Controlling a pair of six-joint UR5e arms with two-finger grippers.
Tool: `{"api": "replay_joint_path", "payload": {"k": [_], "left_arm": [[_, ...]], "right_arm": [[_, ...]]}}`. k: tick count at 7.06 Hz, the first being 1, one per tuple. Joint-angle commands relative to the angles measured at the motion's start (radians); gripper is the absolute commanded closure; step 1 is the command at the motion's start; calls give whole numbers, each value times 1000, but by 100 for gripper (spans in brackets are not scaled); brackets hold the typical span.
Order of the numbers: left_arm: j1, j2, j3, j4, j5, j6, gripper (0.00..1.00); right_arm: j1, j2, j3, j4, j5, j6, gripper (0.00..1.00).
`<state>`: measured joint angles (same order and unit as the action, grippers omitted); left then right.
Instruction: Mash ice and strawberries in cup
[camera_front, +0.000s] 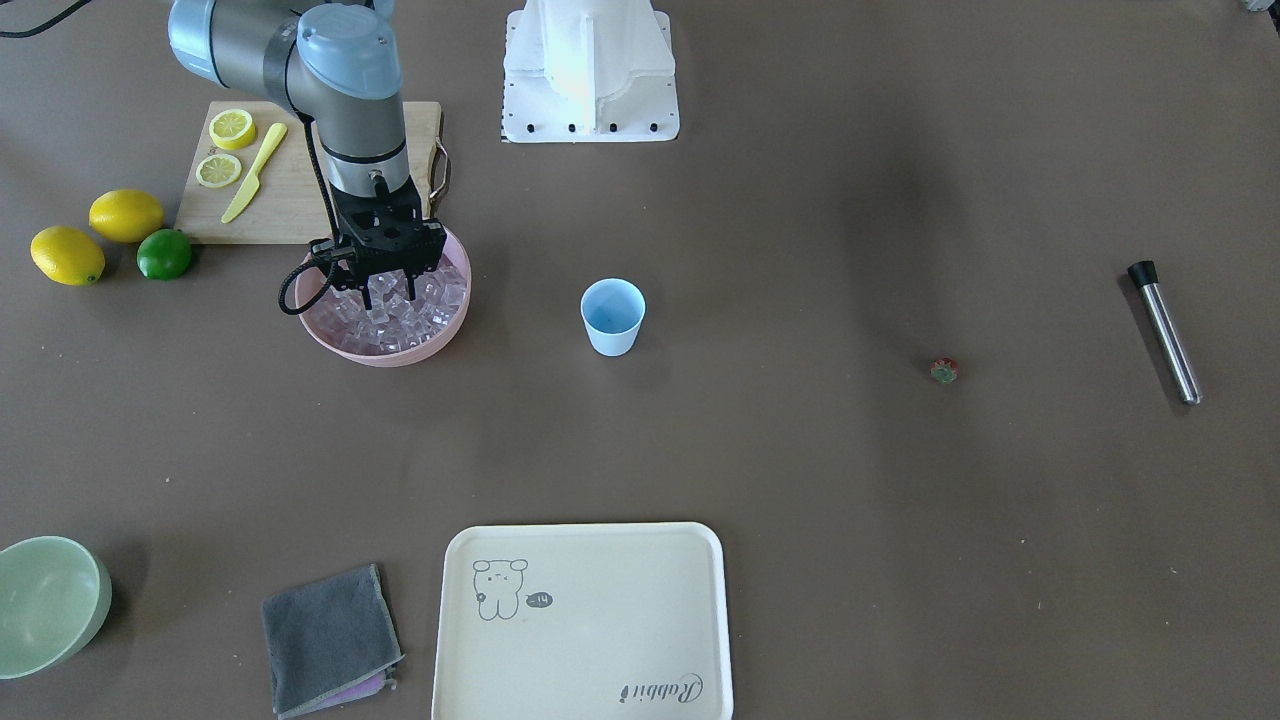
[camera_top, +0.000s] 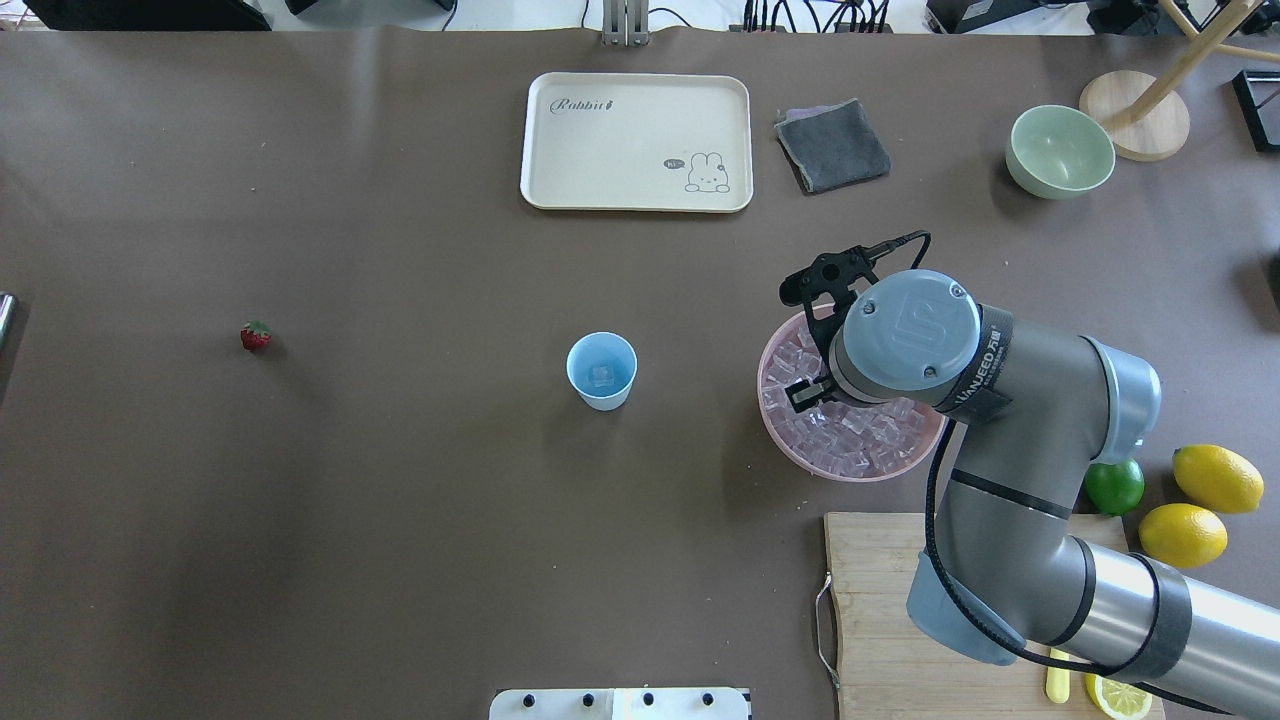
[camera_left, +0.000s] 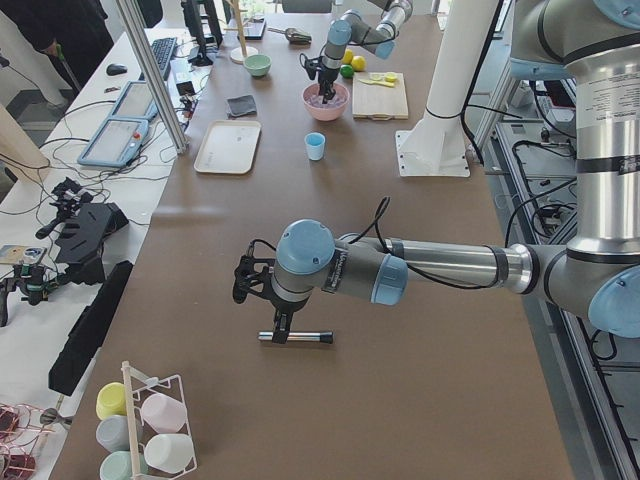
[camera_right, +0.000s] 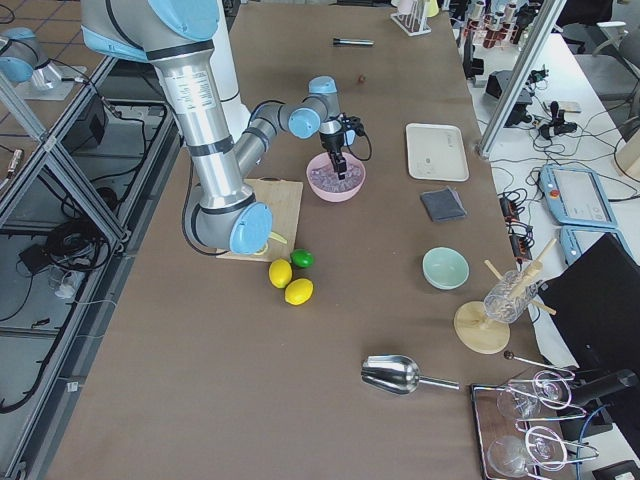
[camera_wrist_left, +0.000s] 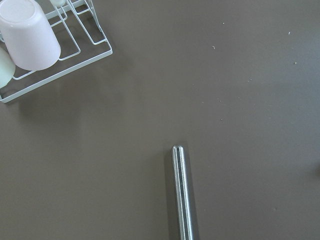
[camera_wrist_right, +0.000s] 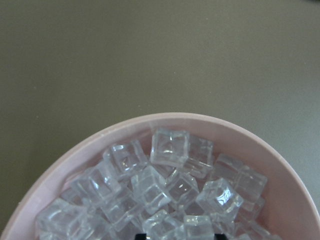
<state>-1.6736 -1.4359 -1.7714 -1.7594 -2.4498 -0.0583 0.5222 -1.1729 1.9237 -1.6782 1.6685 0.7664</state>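
1. Starting closest in: the right end effector (camera_front: 386, 294) is reaching straight down into the pink bowl (camera_front: 385, 357), with its tips poking in among the ice (camera_wrist_right: 170, 147). Its jaws are standing apart, with cubes sitting between and around them, and nothing is looking clamped.
2. So I'm reading this as the ice-loading step, and it's going for a cube. Next move, I'm guessing, is closing on one cube, lifting it clear of the rim and carrying it over to the cup. Those rounded cubes are packed tight and probably slippery, so it's likely needing a square pinch on one that's sitting on top.
3. The cup (camera_front: 612, 335) is standing upright on the counter (camera_top: 400, 500), near the bowl on the robot's left of it. It isn't touching the bowl and it's clear of the end effector. The overhead view is showing one cube lying in the bottom, so loading is looking barely started.
4. The strawberry (camera_top: 256, 336) is lying on bare counter well beyond the cup, further to the robot's left. It's not in the cup yet.
5. Farthest out, the steel rod (camera_front: 1165, 335) is lying flat near the counter's left end, with the left end effector (camera_left: 282, 322) hanging over it. Only the side view is catching it, so I can't tell if it's open or closed.
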Motion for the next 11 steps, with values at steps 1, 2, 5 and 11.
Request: {"api": "replay_joint_path", "payload": {"k": [1, 2, 5, 11], "left_arm": [[-1, 2, -2, 0, 0, 0, 1], [-1, 2, -5, 0, -1, 0, 1], [-1, 2, -8, 0, 0, 0, 1], [-3, 2, -16, 0, -2, -2, 1]], "right_arm": [[12, 1, -3, -3, 4, -27, 55], [12, 1, -6, -3, 4, -27, 57], [24, 2, -2, -3, 7, -35, 55], [36, -8, -6, -2, 10, -53, 57]]}}
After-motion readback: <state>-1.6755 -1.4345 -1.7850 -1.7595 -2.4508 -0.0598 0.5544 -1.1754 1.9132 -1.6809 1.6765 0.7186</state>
